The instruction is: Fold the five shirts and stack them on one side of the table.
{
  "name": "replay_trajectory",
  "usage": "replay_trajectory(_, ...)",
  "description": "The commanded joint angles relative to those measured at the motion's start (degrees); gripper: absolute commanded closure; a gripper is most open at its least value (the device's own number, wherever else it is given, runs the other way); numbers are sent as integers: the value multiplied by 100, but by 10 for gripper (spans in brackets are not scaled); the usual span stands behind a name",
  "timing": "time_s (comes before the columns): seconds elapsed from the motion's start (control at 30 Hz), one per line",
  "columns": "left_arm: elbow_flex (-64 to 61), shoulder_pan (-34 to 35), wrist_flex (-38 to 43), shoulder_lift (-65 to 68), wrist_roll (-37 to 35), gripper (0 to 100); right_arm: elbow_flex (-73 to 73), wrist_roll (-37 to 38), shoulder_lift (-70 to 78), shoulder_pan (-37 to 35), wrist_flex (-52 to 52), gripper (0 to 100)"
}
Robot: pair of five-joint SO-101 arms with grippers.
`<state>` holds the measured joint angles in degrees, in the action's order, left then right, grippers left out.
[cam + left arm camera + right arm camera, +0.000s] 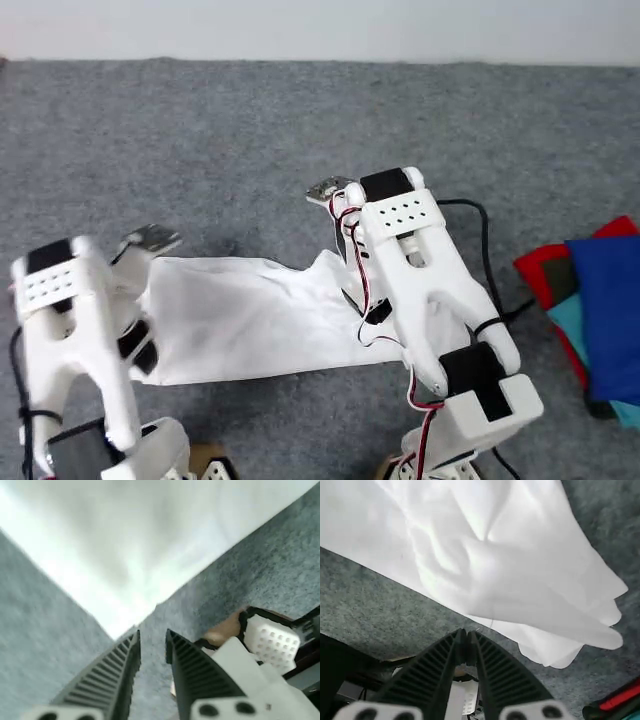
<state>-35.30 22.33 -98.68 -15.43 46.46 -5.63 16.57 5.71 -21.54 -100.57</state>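
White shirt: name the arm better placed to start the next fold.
Probably left: the left gripper is slightly open, tips just short of a corner of the white shirt. The right gripper is shut at its edge.

White shirt [250, 320]: both ends lie hidden beneath the left arm [75, 340] and the right arm [430, 290]. Stack of coloured shirts [600, 320]: cut off by the high view's edge, number indeterminable. Left wrist view: shirt blurred, folds indistinguishable. Right pincer [466, 632]: contact with the hem cannot be told.

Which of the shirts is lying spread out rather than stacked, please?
The white shirt, spread out alone; the blue shirt, teal shirt and red shirt are piled together.
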Motion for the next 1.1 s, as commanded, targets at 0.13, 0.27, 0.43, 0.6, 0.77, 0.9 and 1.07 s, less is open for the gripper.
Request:
replay_trajectory(0.13,664,-1873,-105,-132,-325,921,352,44,-224,171,224,990)
replay_trajectory(0.27,699,-2268,431,369,-554,921,677,44,-215,303,462,989)
replay_trajectory(0.43,971,-2004,949,1943,-598,921,791,44,-215,338,910,865)
replay_trajectory(0.6,2325,-1433,923,3481,-598,921,800,35,-180,330,1420,713)
replay_trajectory(0.77,3459,-1125,571,4378,-589,942,818,44,374,303,1789,724)
replay_trajectory(0.9,3811,-1099,457,4703,-589,942,1407,44,1077,295,1640,723)
replay_trajectory(1.07,3820,-1125,492,4782,-580,942,3209,114,2246,145,884,722)
